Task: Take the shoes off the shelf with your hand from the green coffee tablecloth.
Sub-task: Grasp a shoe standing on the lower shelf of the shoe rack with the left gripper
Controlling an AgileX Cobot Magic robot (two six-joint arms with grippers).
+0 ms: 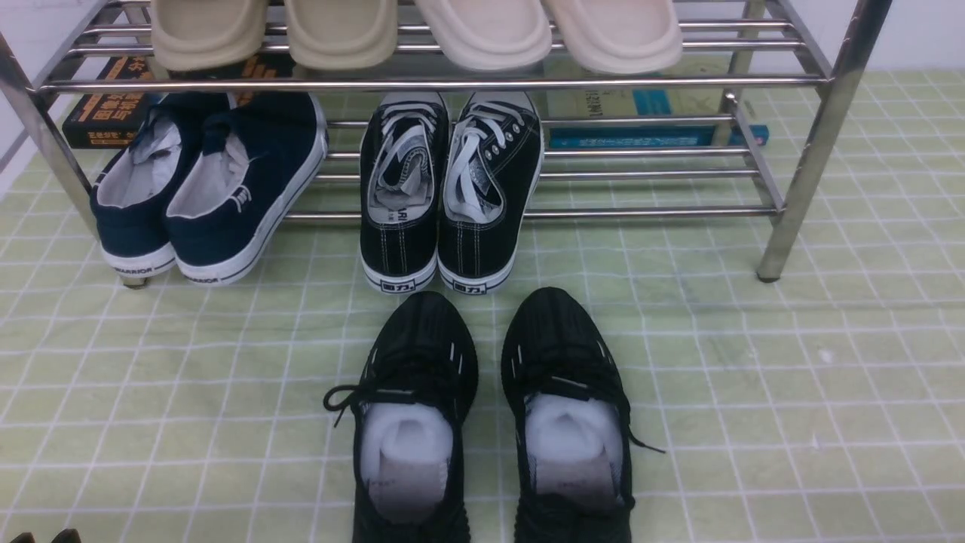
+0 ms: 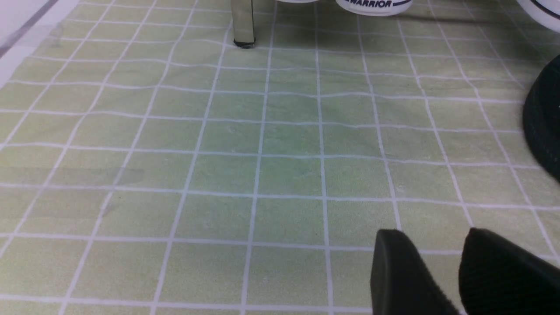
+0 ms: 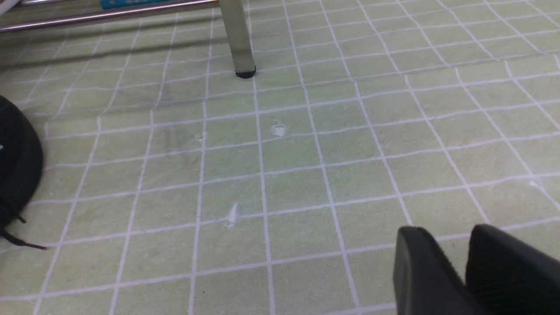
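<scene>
The left gripper (image 2: pixel 437 245) is held low over the green coffee tablecloth (image 1: pixel 754 362). Its fingers (image 2: pixel 398 267) are partly open, with a narrow wedge of cloth seen between the rounded tips, and nothing is gripped. The right gripper (image 3: pixel 450 238) is seen in the same state, with its fingers (image 3: pixel 420 267) partly open and nothing held between them.

The shoes (image 1: pixel 451 196) are found well ahead of both grippers, to the right of the left one and to the left of the right one. They are set side by side on the lower tier of the shelf (image 1: pixel 822 128). Their toes are tucked under the upper tier and their heels are pushed out past the front rail. Whether the heels touch the cloth cannot be told.

A front leg of the shelf (image 2: pixel 243 24) is seen ahead of the left gripper, well apart from it. The other front leg (image 3: pixel 238 43) is seen ahead of the right gripper.

A pair of black knit sneakers (image 1: pixel 490 415) is laid on the cloth between the two grippers, nearer to them than the shoes are. Navy slip-ons (image 1: pixel 211 181) are placed on the lower tier ahead of the left gripper, and beige slippers (image 1: pixel 415 30) are lined up on the upper tier.
</scene>
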